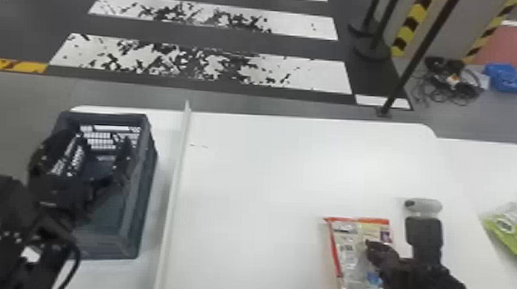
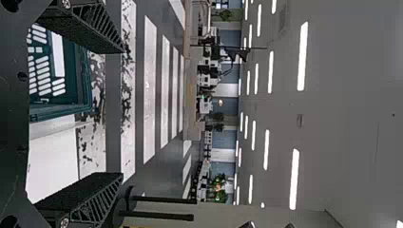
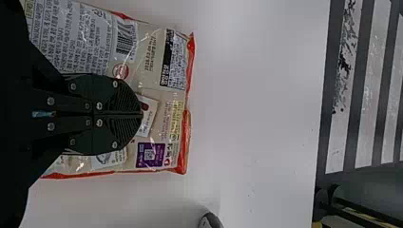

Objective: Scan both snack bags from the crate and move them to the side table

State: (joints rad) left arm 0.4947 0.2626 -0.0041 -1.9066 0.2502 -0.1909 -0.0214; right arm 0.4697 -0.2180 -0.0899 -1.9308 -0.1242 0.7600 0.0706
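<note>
Right gripper (image 1: 369, 243), jaws closed together, is over the red-edged snack bag (image 1: 350, 254) on the white table (image 1: 248, 175); a green snack bag (image 1: 512, 228) lies farther right; left gripper (image 1: 101, 140), jaws apart, is over the plastic crate (image 1: 135, 228).

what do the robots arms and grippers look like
The left arm and right arm are black, a thin black cable looping on the left one. The left gripper has lattice-sided fingers; the right gripper has ridges and silvery screws.
</note>
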